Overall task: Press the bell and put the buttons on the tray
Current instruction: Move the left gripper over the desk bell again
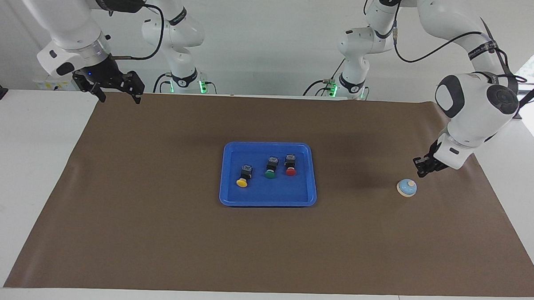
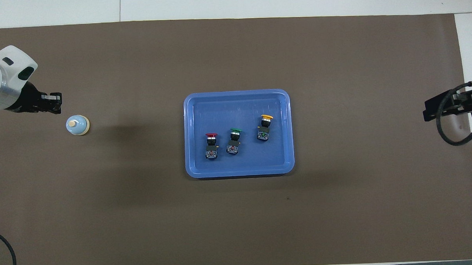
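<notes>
The blue tray [image 1: 267, 202] lies in the middle of the brown mat; it also shows in the overhead view [image 2: 239, 172]. In it, on their sides, lie the yellow button [image 1: 243, 176] [image 2: 264, 128], the green button [image 1: 271, 168] [image 2: 233, 141] and the red button [image 1: 290, 165] [image 2: 211, 146]. The light-blue bell [image 1: 407, 187] [image 2: 77, 125] stands on the mat toward the left arm's end. My left gripper [image 1: 421, 169] [image 2: 56, 102] is shut and empty, low in the air just beside the bell, not touching it. My right gripper [image 1: 119, 96] [image 2: 429, 110] is open and empty, raised over the right arm's end of the mat.
The brown mat [image 1: 157, 235] covers most of the white table [image 1: 27, 159]. A black cable [image 2: 450, 133] loops above the right hand.
</notes>
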